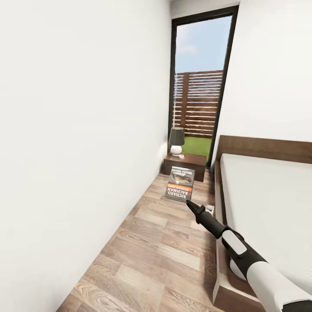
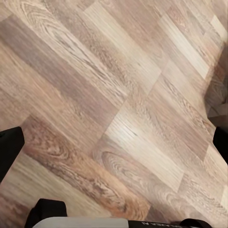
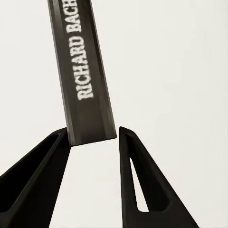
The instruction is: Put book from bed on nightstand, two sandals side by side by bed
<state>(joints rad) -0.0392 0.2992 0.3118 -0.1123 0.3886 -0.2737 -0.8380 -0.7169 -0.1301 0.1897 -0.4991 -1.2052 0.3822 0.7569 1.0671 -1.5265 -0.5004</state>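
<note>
Book (image 1: 180, 184) in R claw (image 1: 189, 203) (contact unclear)

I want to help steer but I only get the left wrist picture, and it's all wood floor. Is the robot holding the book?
Observer: Yes. The right gripper pinches the book by its edge, with "RICHARD BACHMAN" readable on the spine.
Operator: Where is the book, then?
Observer: The head view shows it held out at the end of the right arm, over the floor between the white wall and the bed.
Operator: Is a nightstand near?
Observer: Yes, one nightstand stands just beyond the book, under the window, with a lamp on its left part.
</note>
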